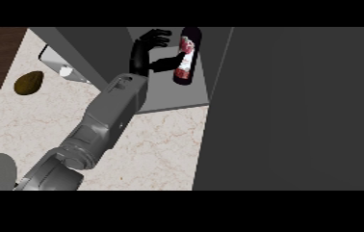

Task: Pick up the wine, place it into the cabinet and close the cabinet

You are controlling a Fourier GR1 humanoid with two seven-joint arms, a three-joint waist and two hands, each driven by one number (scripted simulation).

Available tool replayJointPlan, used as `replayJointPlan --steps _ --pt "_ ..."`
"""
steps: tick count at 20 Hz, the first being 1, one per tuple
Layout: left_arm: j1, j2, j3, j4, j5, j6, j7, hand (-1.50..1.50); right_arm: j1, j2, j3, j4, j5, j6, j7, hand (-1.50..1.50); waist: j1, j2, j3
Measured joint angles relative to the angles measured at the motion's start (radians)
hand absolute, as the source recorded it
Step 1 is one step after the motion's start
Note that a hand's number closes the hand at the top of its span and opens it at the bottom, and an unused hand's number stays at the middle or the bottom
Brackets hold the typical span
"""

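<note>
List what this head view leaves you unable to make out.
Right hand: nowhere in head view; the dark cabinet door fills the right side.
Wine bottle label: too small to read.
Pale shape, lower left: cut off by the edge.
Left hand's hold on the bottle: unclear from above.

Black wine bottle (190, 36), red-white label (184, 65), beige veined counter (163, 144), grey cabinet (284, 106)
</note>
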Motion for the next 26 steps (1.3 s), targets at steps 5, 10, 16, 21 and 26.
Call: replayJointPlan --steps 5,10,16,21,26 --pt "-0.02 0.016 0.002 0.031 -0.01 0.045 -0.004 -1.5 0.002 -0.005 -0.002 0.0 -0.004 0.011 -0.016 -1.5 -0.006 0.003 0.0" --pt "-0.021 0.028 0.017 0.031 -0.001 0.021 -0.03 -1.5 0.008 -0.01 0.001 -0.001 -0.007 0.019 -0.028 -1.5 -0.01 0.004 -0.002" --pt "-0.039 0.024 0.055 -0.002 0.032 -0.079 -0.066 1.5 0.014 -0.015 -0.008 -0.001 -0.011 0.022 -0.041 -1.5 0.001 0.0 -0.002" --pt "-0.057 0.019 0.09 -0.029 0.063 -0.185 -0.087 1.5 0.036 -0.028 -0.009 -0.003 -0.012 0.022 -0.049 -1.5 0.013 -0.008 -0.001" --pt "-0.074 -0.003 0.107 -0.043 0.077 -0.273 -0.084 -1.5 0.056 -0.043 -0.012 -0.008 -0.013 0.015 -0.047 -1.5 0.035 -0.018 -0.001"
